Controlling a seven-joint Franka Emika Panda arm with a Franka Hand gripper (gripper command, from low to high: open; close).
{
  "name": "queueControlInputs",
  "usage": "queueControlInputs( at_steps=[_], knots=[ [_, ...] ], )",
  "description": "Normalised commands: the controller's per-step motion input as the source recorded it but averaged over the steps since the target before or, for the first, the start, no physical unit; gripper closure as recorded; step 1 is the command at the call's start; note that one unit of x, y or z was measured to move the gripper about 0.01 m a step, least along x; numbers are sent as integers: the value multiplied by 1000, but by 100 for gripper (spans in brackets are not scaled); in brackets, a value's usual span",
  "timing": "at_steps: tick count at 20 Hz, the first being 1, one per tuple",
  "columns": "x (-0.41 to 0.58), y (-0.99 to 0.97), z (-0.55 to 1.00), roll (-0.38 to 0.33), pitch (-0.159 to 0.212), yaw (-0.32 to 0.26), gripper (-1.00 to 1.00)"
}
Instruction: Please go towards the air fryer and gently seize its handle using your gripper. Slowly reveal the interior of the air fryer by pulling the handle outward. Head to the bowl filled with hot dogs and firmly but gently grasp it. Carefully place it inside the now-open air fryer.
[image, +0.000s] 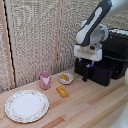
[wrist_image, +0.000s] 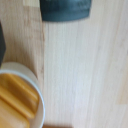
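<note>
the gripper (image: 88, 64) hangs at the air fryer's (image: 111, 57) pulled-out drawer, near the bowl (image: 65, 78); it is open and empty.

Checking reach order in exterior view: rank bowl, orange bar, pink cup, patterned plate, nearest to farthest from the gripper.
From the gripper, at the air fryer's drawer front:
1. bowl, just toward the exterior view's left.
2. orange bar, in front of the bowl.
3. pink cup, farther left.
4. patterned plate, far left front.

A light wooden table (image: 90, 107) with visible plank seams fills the foreground; behind it, from nine to twelve o'clock, hang pale woven screen panels (image: 35, 35).
</note>
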Motion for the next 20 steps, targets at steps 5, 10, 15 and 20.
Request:
queueControlInputs(
  at_steps=[5,10,15,20],
  knots=[
    [63,189,418,118,127,81,-100],
    [83,147,97,204,112,129,-100],
    [145,41,-16,214,63,151,-100],
    [219,0,-144,211,3,143,-100]
  ],
)
